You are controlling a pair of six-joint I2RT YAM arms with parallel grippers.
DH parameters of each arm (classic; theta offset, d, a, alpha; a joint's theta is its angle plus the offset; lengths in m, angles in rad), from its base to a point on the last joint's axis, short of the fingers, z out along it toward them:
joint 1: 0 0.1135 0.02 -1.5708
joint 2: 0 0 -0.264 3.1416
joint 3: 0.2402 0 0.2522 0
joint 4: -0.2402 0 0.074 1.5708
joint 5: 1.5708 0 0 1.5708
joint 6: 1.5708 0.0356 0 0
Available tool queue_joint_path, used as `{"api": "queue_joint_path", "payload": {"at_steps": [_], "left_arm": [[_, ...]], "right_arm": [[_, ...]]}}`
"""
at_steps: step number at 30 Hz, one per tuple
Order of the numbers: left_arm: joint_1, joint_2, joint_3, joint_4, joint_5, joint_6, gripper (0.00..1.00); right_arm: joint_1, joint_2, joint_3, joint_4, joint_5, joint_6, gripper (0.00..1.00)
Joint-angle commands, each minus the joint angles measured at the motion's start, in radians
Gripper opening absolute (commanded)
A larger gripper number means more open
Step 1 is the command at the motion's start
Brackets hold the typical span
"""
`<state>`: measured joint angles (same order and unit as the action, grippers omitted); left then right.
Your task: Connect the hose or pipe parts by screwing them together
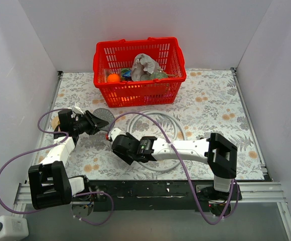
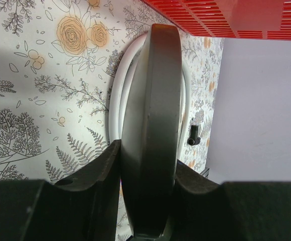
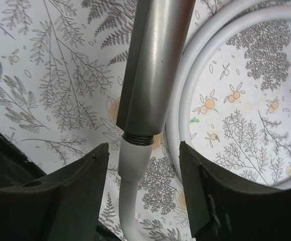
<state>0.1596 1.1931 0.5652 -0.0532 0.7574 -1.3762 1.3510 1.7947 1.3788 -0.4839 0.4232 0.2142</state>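
Cross-threading risk: we pinch shower head (image 2: 150,100) disc in left gripper (image 2: 146,160); right gripper (image 3: 143,150) spread either side of hose nut (image 3: 134,159), lower centre of frame. Skewed closing could tilt nut off axis.

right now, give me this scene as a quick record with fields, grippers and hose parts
left gripper: shut on shower head, disc seen edge-on
right gripper: open, jaws either side of hose end, not touching it
handle thread: showing just above the white hose end
hose: coiled flat on table
basket: red, far side, mixed items inside
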Motion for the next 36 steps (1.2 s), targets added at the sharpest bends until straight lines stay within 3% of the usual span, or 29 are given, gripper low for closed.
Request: {"api": "queue_joint_path", "payload": {"at_steps": [1, 10, 13, 17, 22, 26, 30, 36], "left_arm": [[-0.005, -0.041, 0.027, 0.023, 0.031, -0.015, 0.00], [-0.005, -0.050, 0.025, 0.030, 0.042, -0.020, 0.00], [-0.005, -0.052, 0.025, 0.030, 0.048, -0.020, 0.00], [-0.005, -0.050, 0.025, 0.036, 0.060, -0.026, 0.00], [-0.005, -0.043, 0.025, 0.045, 0.088, -0.032, 0.00], [-0.005, -0.041, 0.024, 0.047, 0.105, -0.041, 0.00], [-0.005, -0.041, 0.022, 0.047, 0.117, -0.044, 0.00], [-0.005, -0.041, 0.019, 0.078, 0.141, -0.058, 0.00]], "right_arm": [[0.019, 0.012, 0.072, -0.059, 0.129, 0.025, 0.64], [0.019, 0.011, 0.014, 0.071, 0.051, 0.040, 0.46], [0.017, 0.028, 0.026, 0.064, 0.035, 0.048, 0.36], [0.002, 0.029, 0.032, 0.065, 0.014, 0.059, 0.11], [-0.035, -0.017, -0.001, 0.109, -0.059, 0.053, 0.01], [-0.120, -0.103, -0.116, 0.290, -0.282, 0.043, 0.01], [-0.210, -0.184, -0.231, 0.547, -0.623, 0.100, 0.01], [-0.306, -0.190, -0.381, 0.801, -0.885, 0.221, 0.01]]}}
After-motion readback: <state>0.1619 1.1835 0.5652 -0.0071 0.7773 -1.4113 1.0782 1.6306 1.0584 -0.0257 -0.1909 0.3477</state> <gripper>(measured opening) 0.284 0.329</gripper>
